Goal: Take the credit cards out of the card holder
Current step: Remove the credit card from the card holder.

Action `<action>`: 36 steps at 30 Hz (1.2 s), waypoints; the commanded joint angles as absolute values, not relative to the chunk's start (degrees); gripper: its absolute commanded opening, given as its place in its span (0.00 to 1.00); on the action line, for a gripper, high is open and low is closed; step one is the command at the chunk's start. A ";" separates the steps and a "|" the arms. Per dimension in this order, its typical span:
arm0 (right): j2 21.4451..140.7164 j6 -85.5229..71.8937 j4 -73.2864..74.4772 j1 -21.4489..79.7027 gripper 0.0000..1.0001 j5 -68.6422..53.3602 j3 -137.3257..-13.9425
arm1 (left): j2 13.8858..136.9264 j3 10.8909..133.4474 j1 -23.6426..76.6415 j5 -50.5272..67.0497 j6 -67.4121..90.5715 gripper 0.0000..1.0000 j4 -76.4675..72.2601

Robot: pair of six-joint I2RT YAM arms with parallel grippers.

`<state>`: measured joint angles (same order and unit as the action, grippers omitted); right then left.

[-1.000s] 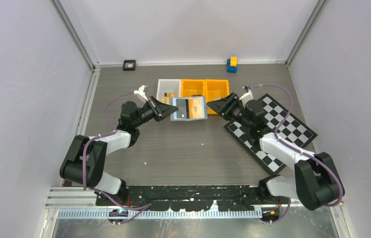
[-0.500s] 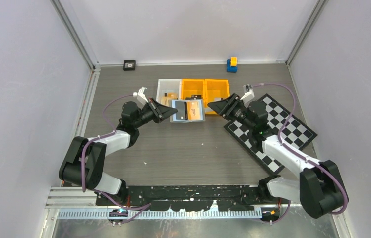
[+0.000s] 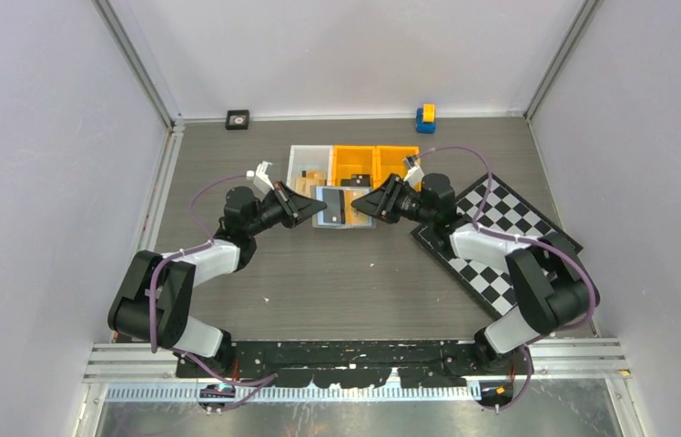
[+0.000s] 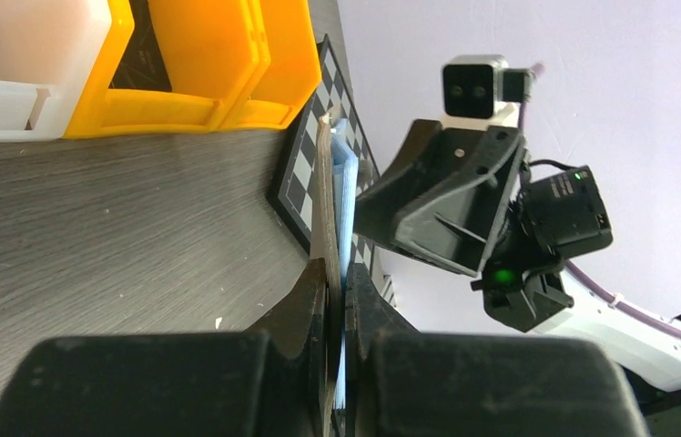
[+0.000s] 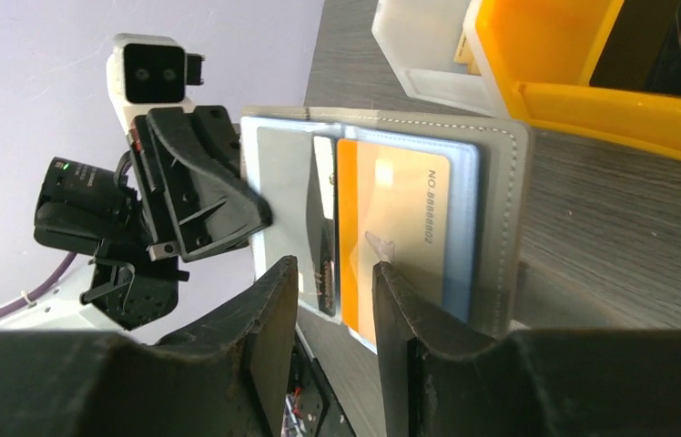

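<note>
The grey card holder (image 3: pixel 339 208) hangs open above the table in front of the bins, and my left gripper (image 3: pixel 316 208) is shut on its left edge. In the left wrist view the card holder (image 4: pixel 326 200) shows edge-on, pinched between the left gripper (image 4: pixel 336 289) jaws. The right wrist view shows its inside: an orange credit card (image 5: pixel 393 223) in the blue-grey pocket and a black card (image 5: pixel 326 266) beside it. My right gripper (image 5: pixel 332 284) is open, its fingers on either side of the black card's end and the orange card's near edge, at the holder's right half (image 3: pixel 361 206).
A white bin (image 3: pixel 308 163) and two orange bins (image 3: pixel 353 161) (image 3: pixel 398 161) stand just behind the holder. A checkerboard mat (image 3: pixel 501 238) lies under the right arm. A blue and yellow block (image 3: pixel 425 118) and a small black square (image 3: pixel 238 119) sit by the back wall.
My right gripper has swung left from beside the holder to the holder's right half, its jaws narrowing. The left gripper and holder dipped slightly.
</note>
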<state>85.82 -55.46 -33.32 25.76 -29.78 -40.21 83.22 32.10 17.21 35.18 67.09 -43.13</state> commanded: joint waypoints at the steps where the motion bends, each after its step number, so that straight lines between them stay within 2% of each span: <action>1: 90.06 -60.21 -40.60 25.64 0.40 -34.85 -43.11 | 82.02 34.09 17.66 36.74 66.93 0.00 -45.03; 7: 91.16 -58.62 -35.82 25.30 0.37 -33.74 -44.27 | 81.22 33.91 17.67 36.69 66.95 0.00 -45.16; 16: 89.73 -59.12 -38.58 25.06 0.37 -33.97 -43.02 | 82.41 33.77 17.67 37.45 68.24 0.00 -47.20; 24: 86.54 -58.55 -40.12 24.95 0.42 -33.00 -41.21 | 82.67 33.80 17.69 37.49 68.34 0.00 -47.55; 36: 90.38 -62.14 -44.32 24.90 0.42 -35.97 -42.00 | 84.12 33.38 17.67 39.29 72.09 0.00 -54.21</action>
<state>89.56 -60.73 -40.14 25.02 -34.04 -41.30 83.92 32.10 17.52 37.45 70.19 -47.29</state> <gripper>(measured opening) 0.418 0.044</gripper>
